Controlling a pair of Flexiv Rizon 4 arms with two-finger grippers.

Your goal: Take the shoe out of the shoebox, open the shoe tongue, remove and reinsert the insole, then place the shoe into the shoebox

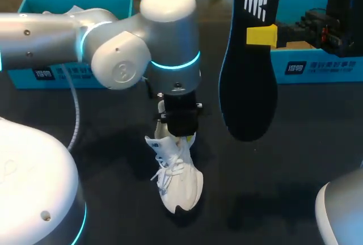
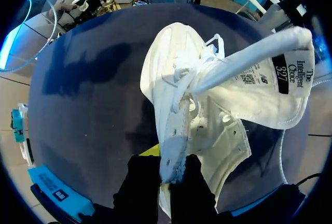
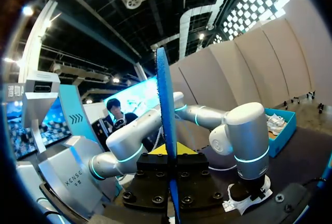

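**Insole out, shoe held at the collar**

The left gripper [image 2: 171, 175] clamps the collar of the white shoe [image 2: 174, 73] between its fingers, steadying it on the black table [image 1: 283, 171]. Just ahead, the tongue [image 2: 259, 73] folds back, baring a printed label and opening the mouth. The right gripper [image 1: 262, 35] pinches the dark, logo-stamped insole [image 1: 249, 86] upright, seemingly ready for reinsertion. A teal shoebox [image 1: 51, 77] waits beyond

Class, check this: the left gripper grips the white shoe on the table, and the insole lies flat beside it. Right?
No. The insole does not lie flat: the right gripper holds it up above the table, seen in the head view. The rest holds.
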